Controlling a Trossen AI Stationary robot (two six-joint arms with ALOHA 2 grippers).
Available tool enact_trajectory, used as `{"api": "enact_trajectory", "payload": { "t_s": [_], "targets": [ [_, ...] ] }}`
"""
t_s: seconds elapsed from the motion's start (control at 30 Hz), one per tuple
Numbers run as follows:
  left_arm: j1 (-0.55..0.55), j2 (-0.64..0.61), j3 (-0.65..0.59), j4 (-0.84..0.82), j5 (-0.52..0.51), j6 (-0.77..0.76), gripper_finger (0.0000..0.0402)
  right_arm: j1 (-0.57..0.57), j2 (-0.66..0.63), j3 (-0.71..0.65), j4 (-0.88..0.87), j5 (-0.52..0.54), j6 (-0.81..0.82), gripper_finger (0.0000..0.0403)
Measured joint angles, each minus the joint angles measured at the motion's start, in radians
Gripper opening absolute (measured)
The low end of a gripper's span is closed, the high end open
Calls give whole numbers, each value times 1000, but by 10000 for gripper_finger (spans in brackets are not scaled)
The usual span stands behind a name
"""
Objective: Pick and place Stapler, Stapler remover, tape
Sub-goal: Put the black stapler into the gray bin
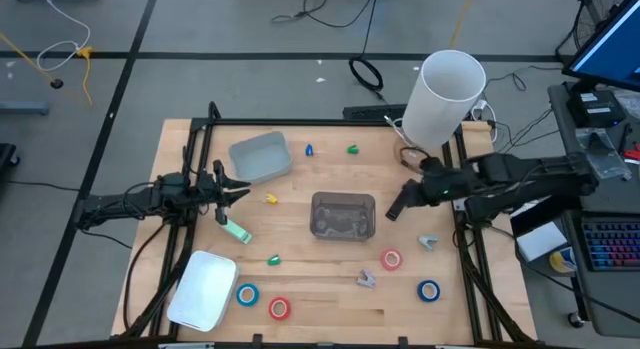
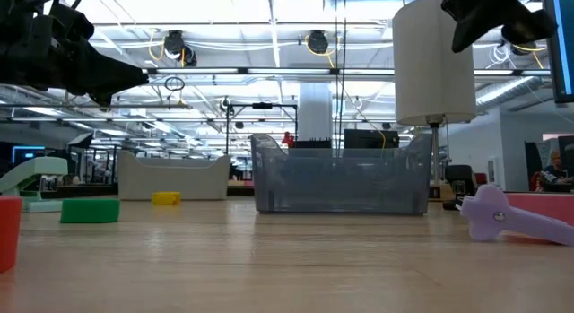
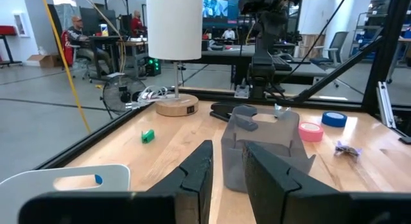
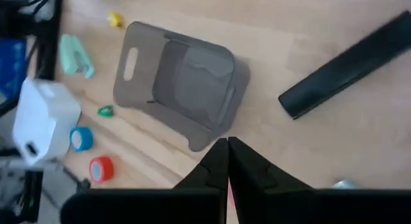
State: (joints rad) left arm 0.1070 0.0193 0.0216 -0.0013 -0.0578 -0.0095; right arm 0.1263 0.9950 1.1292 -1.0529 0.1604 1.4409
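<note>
My right gripper [image 1: 392, 213] hangs above the table with its fingers pressed together on nothing, just to the right of the clear grey bin [image 1: 343, 215]. My left gripper [image 1: 243, 186] is well off to the far side of that bin, its fingers a little apart and empty.

Behind my right claw stands the white lamp [image 1: 444, 96], the biggest thing near it. Past my left claw lie the grey-blue tray [image 1: 261, 156] and, nearer the front edge, the white tray [image 1: 204, 287].

The mint-green stapler [image 1: 235, 230] lies just in front of my left claw, well apart from my right one. The tape rolls sit toward the front edge: a pink roll [image 1: 391, 259] and a blue roll [image 1: 428, 290] close below my right claw, another blue roll [image 1: 247, 294] and a red roll [image 1: 279, 308] beside the white tray. A small purple piece [image 1: 366, 279] lies near the pink roll.
</note>
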Motion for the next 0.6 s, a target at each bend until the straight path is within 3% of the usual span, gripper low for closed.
{"api": "enact_trajectory", "payload": {
  "t_s": [0.33,0.6],
  "targets": [
    [0,0,0,-1,0,0,86,78,287,36,-113,22,498,0],
    [0,0,0,-2,-3,1,86,70,308,37,-209,76,582,1]
  ]
}}
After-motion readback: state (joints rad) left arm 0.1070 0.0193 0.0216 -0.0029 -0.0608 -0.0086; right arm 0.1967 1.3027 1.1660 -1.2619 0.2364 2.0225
